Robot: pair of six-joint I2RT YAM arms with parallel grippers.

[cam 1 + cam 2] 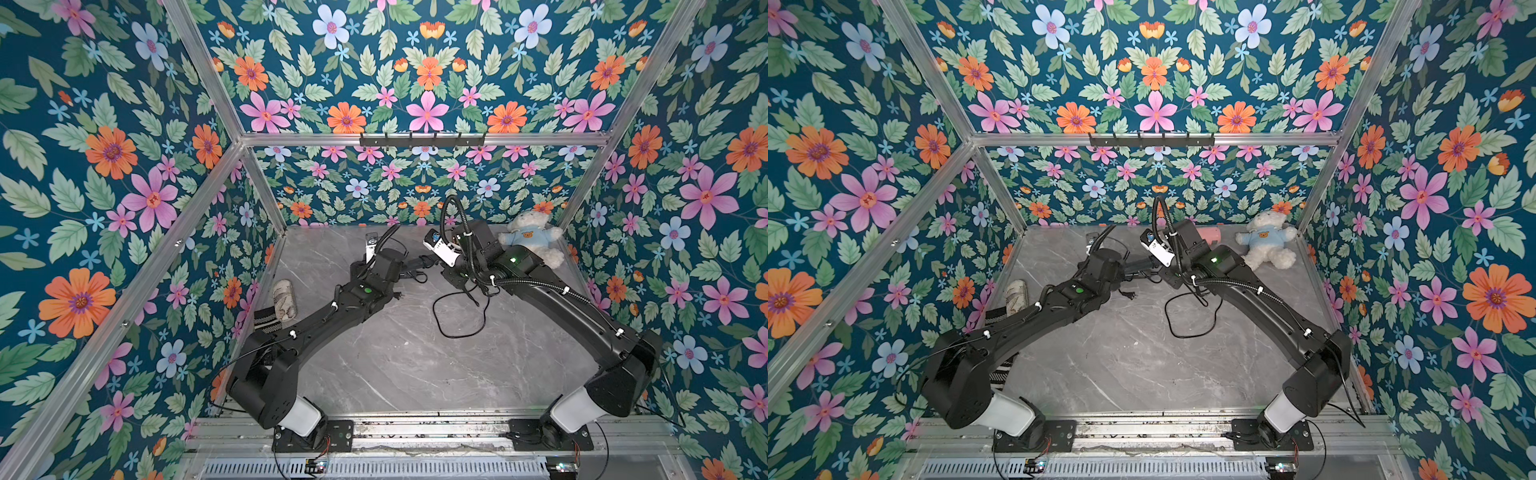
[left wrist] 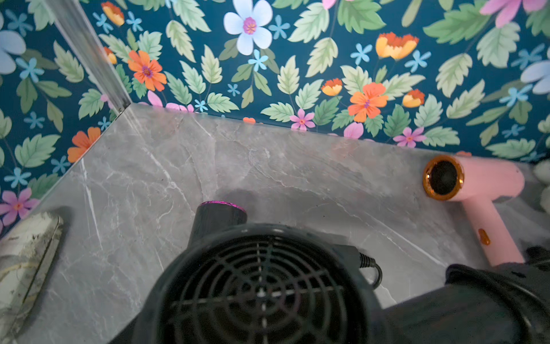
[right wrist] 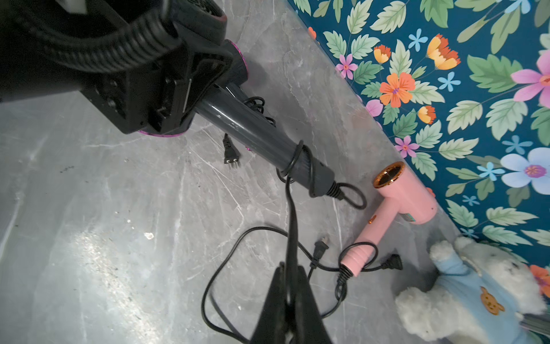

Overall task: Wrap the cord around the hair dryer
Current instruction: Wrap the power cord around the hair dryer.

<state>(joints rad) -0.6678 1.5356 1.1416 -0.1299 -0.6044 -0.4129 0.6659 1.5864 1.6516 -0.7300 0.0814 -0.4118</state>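
While the hair dryer [image 2: 262, 286] is gripped over the rear desk [image 3: 119, 223] by the left end effector [image 3: 166, 98], its handle [image 3: 256, 131] is pointed toward the right arm [image 1: 552, 291]; the cord [image 3: 293, 208], looped round it, is pinched by the right end effector [image 3: 288, 269].

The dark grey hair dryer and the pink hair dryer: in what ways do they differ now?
The dark grey hair dryer is clamped by the left gripper; the pink hair dryer lies free on the table. The grey one's cord loops around its handle and the right gripper pinches it; the pink one's cord lies loose. Both are pistol-shaped and corded.
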